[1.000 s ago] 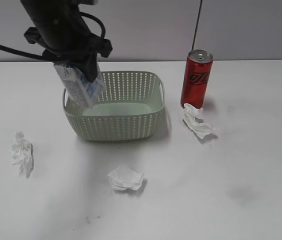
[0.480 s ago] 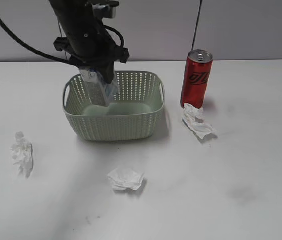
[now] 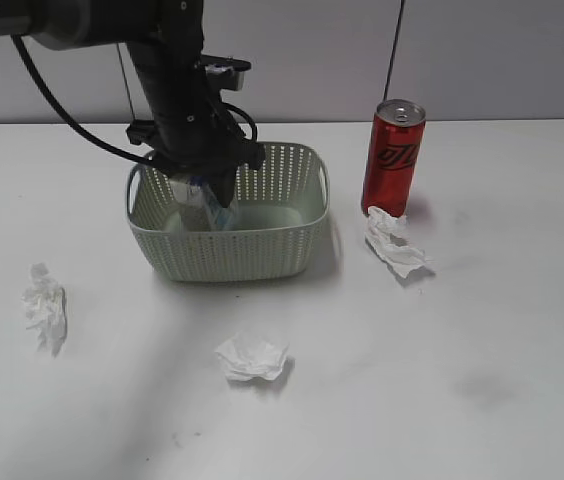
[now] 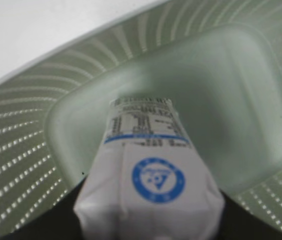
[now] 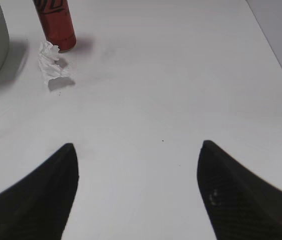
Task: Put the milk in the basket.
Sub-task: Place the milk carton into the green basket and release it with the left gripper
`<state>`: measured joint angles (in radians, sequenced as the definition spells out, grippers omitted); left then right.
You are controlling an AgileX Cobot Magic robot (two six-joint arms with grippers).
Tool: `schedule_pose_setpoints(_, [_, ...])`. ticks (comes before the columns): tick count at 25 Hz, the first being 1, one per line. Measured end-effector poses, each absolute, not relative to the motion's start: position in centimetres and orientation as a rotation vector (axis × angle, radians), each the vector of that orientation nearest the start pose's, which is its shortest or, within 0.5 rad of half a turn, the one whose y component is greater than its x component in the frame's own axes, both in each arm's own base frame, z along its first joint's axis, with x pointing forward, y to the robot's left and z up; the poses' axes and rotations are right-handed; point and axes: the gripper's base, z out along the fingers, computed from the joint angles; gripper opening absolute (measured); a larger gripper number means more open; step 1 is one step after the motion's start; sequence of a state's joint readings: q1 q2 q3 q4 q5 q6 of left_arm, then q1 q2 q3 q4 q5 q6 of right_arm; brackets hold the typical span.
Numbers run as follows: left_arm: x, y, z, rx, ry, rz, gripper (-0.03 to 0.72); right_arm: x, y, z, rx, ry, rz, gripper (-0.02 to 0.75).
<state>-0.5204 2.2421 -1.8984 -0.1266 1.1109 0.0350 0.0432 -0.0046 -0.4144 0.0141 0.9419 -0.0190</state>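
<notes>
The pale green basket [image 3: 262, 250] stands on the white table, left of centre. My left gripper [image 3: 207, 180] is shut on the white and blue milk carton [image 3: 217, 205] and holds it inside the basket, its lower end close to the basket floor. In the left wrist view the milk carton [image 4: 148, 175] fills the bottom middle, with the basket floor [image 4: 241, 100] beneath it. My right gripper [image 5: 137, 150] is open and empty above bare table; it does not show in the exterior view.
A red soda can [image 3: 393, 157] stands right of the basket, also in the right wrist view [image 5: 56, 22]. Crumpled tissues lie by the can [image 3: 394, 243], in front of the basket [image 3: 251, 357] and at the left [image 3: 45, 305].
My left gripper has carried the milk carton rightward and down, from above the basket's left rim to inside the basket. The right arm has not moved.
</notes>
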Motion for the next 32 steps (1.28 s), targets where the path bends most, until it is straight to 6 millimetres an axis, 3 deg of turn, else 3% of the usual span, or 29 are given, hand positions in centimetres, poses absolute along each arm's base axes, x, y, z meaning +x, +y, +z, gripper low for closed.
schedule_pose_setpoints(4, [40.5, -24.4, 19.0, 0.747, 2.867, -0.251, 0.585, 0.8, 0.1, 26.3, -0.061, 2.006, 0.032, 0.588])
schedule_pose_setpoints(7, [40.5, -24.5, 19.1, 0.747, 2.866, -0.251, 0.643, 0.8, 0.1, 26.3, -0.062, 2.006, 0.032, 0.588])
schedule_pose_setpoints(13, [40.4, -24.4, 19.5, 0.757, 2.882, -0.245, 0.655, 0.8, 0.1, 26.3, -0.062, 2.006, 0.032, 0.588])
schedule_pose_setpoints(18, [40.9, -24.7, 21.9, 0.762, 2.843, -0.257, 0.65, 0.8, 0.1, 26.3, -0.061, 2.006, 0.032, 0.588])
schedule_pose_setpoints(26, [40.0, -23.7, 27.7, 0.738, 2.717, -0.268, 0.634, 0.8, 0.1, 26.3, -0.061, 2.006, 0.032, 0.588])
schedule_pose_setpoints(32, [39.1, -20.6, 33.0, 0.649, 2.621, -0.274, 0.618, 0.8, 0.1, 26.3, -0.062, 2.006, 0.032, 0.588])
